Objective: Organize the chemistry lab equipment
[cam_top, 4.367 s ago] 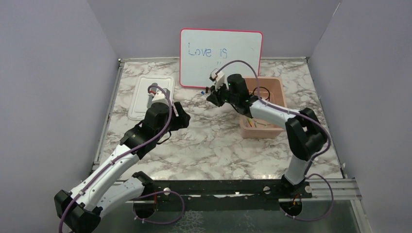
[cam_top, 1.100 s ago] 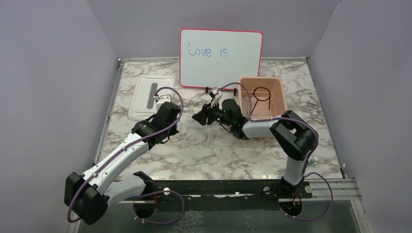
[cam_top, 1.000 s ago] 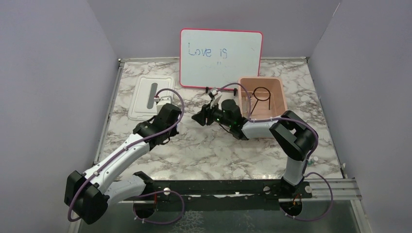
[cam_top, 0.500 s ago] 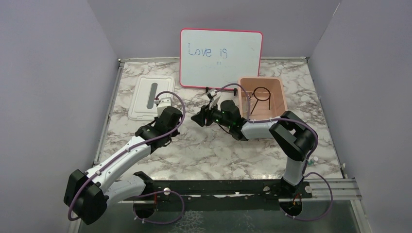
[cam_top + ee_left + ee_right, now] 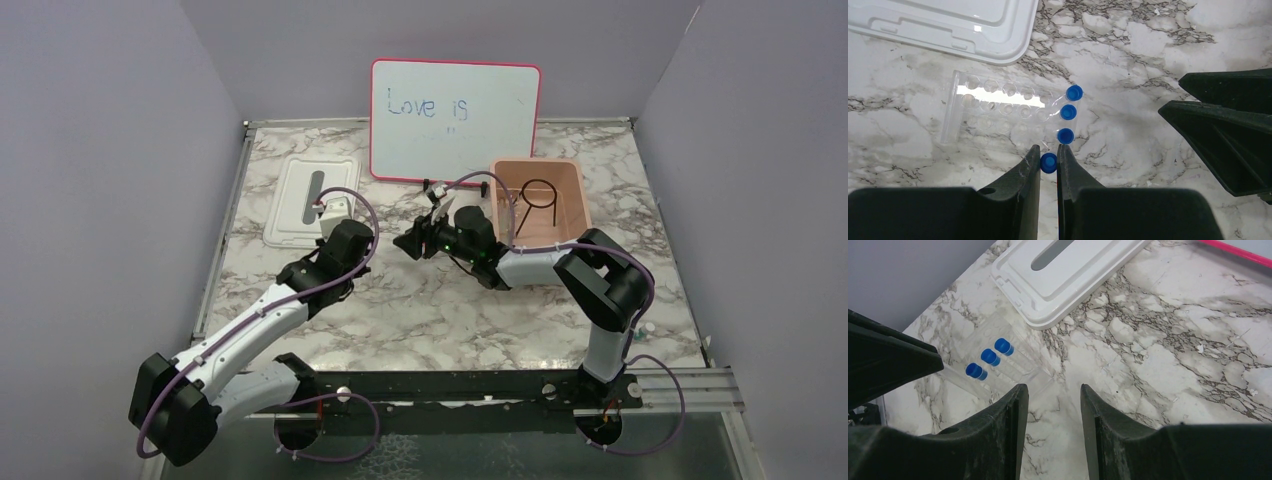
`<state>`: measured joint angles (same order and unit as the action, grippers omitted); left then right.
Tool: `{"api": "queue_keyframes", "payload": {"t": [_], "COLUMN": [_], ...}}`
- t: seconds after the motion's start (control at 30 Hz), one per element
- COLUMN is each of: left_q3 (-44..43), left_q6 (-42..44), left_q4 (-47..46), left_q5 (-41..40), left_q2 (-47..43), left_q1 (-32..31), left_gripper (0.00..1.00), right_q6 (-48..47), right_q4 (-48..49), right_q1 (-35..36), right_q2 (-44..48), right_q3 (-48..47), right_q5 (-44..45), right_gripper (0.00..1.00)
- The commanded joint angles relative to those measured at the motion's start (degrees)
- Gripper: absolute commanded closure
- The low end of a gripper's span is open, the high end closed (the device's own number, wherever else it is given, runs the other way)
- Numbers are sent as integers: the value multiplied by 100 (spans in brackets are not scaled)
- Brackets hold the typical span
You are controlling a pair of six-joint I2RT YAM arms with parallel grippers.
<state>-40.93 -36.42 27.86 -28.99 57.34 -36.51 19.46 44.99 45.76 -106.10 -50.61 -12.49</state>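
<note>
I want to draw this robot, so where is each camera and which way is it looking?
Top external: above and behind the robot, looking down on the marble table; left arm and right arm show.
Left wrist: on the left arm, looking down at the tube rack; left gripper, shut on a blue-capped tube, shows.
Right wrist: on the right arm, looking across the table at the white lid; open right gripper shows.
Shared: both wrist views see rack and lid.
</note>
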Motion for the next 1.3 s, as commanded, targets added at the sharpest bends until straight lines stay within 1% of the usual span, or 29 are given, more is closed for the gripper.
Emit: {"api": "queue_keyframes", "payload": {"t": [0.0, 0.3, 0.57, 0.77, 1.03, 1.17, 1.27], "left_q3": [62, 154, 199, 113, 36, 5, -11], "left_q6": [-82, -152, -163, -89, -101, -146, -197], "left_q4": [-156, -233, -251, -249, -222, -207, -213], "left_q5": [-180, -227, -194, -68, 10, 196, 341], "left_q2": [238, 334, 431, 479, 415, 378, 383], "left_q1": [-34, -66, -124, -122, -127, -127, -127], "left_gripper": [90, 88, 79, 67, 58, 56, 58], "right_q6": [-71, -76, -85, -90, -92, -90, -92], "right_q4": [238, 256, 247, 240, 231, 231, 230], "right_q1": [38, 36, 38, 38, 38, 36, 38], "right_q2": [-13, -11, -18, -26, -32, -31, -33], "right_q3": [21, 19, 12, -1, 4, -1, 1], "right_q5": [136, 80, 67, 49, 45, 45, 45], "right_gripper": [54, 54, 54, 54, 54, 54, 54]}}
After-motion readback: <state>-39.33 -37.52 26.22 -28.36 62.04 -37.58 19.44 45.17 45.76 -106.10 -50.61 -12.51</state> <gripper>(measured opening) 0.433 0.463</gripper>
